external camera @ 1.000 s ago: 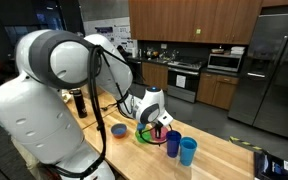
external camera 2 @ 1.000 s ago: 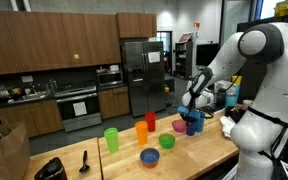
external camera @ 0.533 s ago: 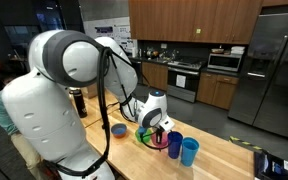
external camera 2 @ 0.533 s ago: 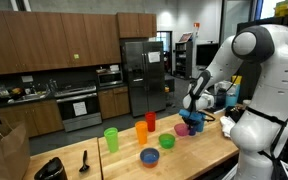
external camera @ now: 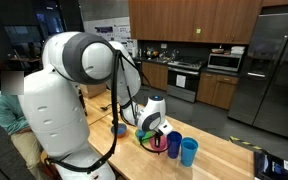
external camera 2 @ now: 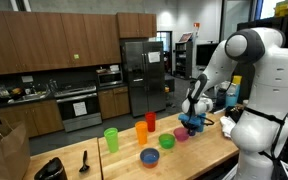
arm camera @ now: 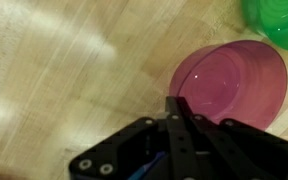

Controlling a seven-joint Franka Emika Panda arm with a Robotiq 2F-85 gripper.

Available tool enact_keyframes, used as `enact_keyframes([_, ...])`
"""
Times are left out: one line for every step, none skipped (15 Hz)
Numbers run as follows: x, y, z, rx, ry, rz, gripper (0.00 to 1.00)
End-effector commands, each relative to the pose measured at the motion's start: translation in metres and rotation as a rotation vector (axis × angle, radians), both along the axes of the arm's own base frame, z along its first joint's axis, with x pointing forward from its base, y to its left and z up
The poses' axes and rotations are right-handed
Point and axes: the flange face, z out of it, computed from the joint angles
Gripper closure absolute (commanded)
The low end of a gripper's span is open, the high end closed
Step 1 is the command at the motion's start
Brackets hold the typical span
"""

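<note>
Over the wooden counter (arm camera: 54, 70), the robot's end effector (arm camera: 174, 103) hangs low with its two fingers pressed tight together. Between them is the thin rim of a pink bowl, so it has hold of the bowl.

In the wrist view the tips point at the near rim of the pink bowl (arm camera: 234, 85). The bowl stands upright on the counter with its mouth open, and I see nothing inside it. The tips are closed on the rim.

Other things sit close by. In an exterior view a blue cup (external camera 2: 191, 124) stands just beside the pink bowl, right under the arm's wrist. A green bowl (external camera 2: 167, 141) sits near it on the other side. Farther along the counter are a blue bowl (external camera 2: 150, 157), a red cup (external camera 2: 150, 122), an orange cup (external camera 2: 141, 132) and a green cup (external camera 2: 111, 139), each standing apart from the rest.

I think this is the setting-down step, just before letting go. The arm is down by the pink bowl, and it still has its grip on it.

To let go of that bowl, the fingers must open first. Then they should come up off the rim. The arm should rise straight up and slowly, because the blue cup and the green bowl are so close. A sideways bump could tip the pink bowl or push it into them.
</note>
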Motion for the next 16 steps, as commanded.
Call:
enact_keyframes([0.001,0.003,-0.006,-0.002,-0.005,0.012,0.71])
enact_keyframes([0.001,0.004,-0.008,-0.001,-0.001,0.015,0.68])
enact_keyframes([0.002,0.006,-0.009,-0.003,-0.003,0.018,0.61])
enact_keyframes([0.003,0.010,-0.007,0.008,-0.003,0.022,0.55])
enact_keyframes([0.006,0.019,0.002,0.021,-0.028,0.049,0.48])
enact_keyframes([0.010,0.027,0.010,0.029,-0.055,0.073,0.42])
enact_keyframes([0.010,0.038,0.022,0.027,-0.087,0.113,0.36])
enact_keyframes([-0.003,0.049,0.031,0.023,-0.115,0.150,0.28])
enact_keyframes([0.006,0.061,0.042,0.037,-0.132,0.196,0.22])
enact_keyframes([0.018,0.072,0.051,0.051,-0.143,0.235,0.16])
enact_keyframes([0.014,0.086,0.059,0.079,-0.153,0.284,0.08])
enact_keyframes([-0.002,0.103,0.062,0.136,-0.139,0.340,0.02])
enact_keyframes([-0.001,0.120,0.062,0.190,-0.111,0.370,0.00])
enact_keyframes([-0.003,0.137,0.061,0.231,-0.082,0.413,0.00])
enact_keyframes([-0.012,0.152,0.059,0.268,-0.059,0.458,0.00])
enact_keyframes([-0.013,0.167,0.059,0.308,-0.042,0.505,0.00])
